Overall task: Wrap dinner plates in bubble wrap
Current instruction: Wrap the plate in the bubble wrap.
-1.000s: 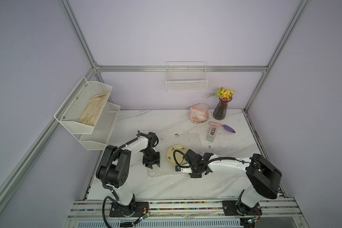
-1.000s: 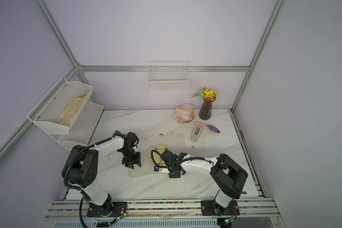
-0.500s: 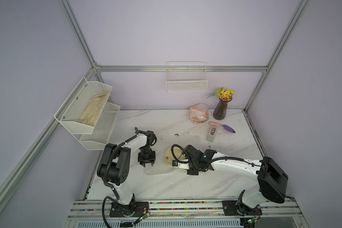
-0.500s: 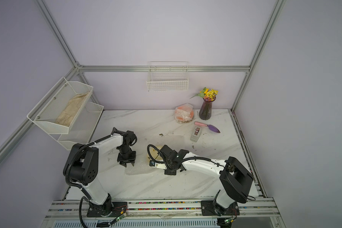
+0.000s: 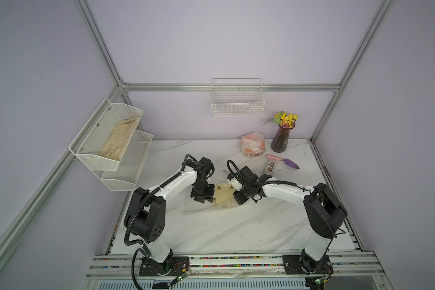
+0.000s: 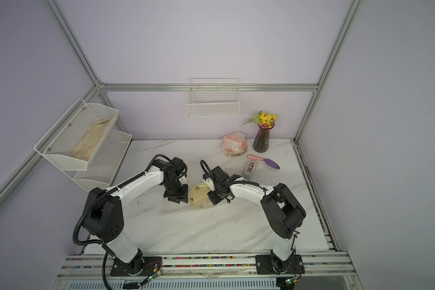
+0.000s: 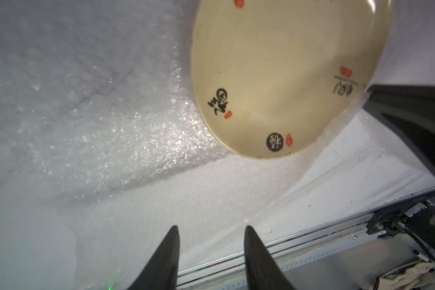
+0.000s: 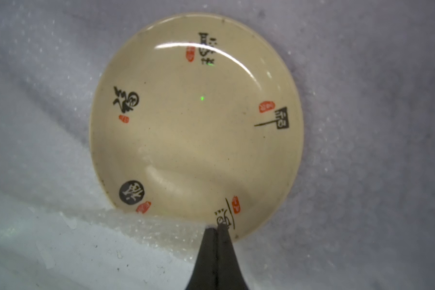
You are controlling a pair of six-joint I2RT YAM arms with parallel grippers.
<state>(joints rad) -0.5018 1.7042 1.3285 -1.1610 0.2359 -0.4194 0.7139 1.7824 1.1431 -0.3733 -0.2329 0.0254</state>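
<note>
One plate [image 8: 196, 125] is lying on bubble wrap [image 7: 98, 130]; left gripper [image 7: 211, 228] is hovering open, right gripper [image 8: 217, 227] closed at its rim.

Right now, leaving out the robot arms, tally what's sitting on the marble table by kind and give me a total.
plates: 2, cream plate and orange plate
bubble wrap sheets: 2, flat sheet under the cream plate, second sheet round the orange plate
vase with flowers: 1
tape dispenser: 1
trowel: 1
total: 7
</note>
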